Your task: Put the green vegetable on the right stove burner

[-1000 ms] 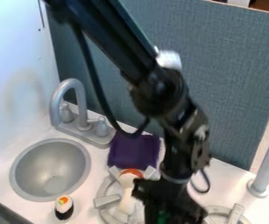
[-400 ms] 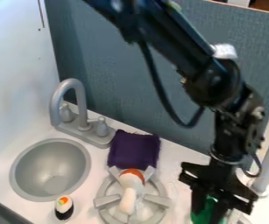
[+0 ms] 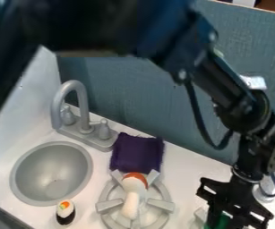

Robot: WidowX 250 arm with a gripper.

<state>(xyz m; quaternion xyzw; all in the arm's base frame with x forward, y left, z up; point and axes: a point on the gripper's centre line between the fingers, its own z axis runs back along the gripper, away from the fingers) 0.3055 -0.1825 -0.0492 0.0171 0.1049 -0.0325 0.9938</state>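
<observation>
My gripper (image 3: 224,218) hangs low at the bottom right, over the right burner area, shut on a green object (image 3: 222,222) whose lower part is cut off by the bottom edge. Left of it, a pale toy with an orange-red end (image 3: 131,203) lies across the grey left burner (image 3: 163,204). Behind that burner is a dark purple cloth (image 3: 137,153). A sushi toy (image 3: 65,211) with a black band stands near the sink.
At left is a round grey sink (image 3: 26,172), with a curved faucet (image 3: 74,85) behind it. A blue-grey panel (image 3: 133,98) stands along the back edge. The upper arm crosses the top left. A grey post rises at far right.
The gripper has moved right from beside the left burner to the right burner area, carrying the green object. The upper arm now covers the top left. The toys and cloth have stayed put.
</observation>
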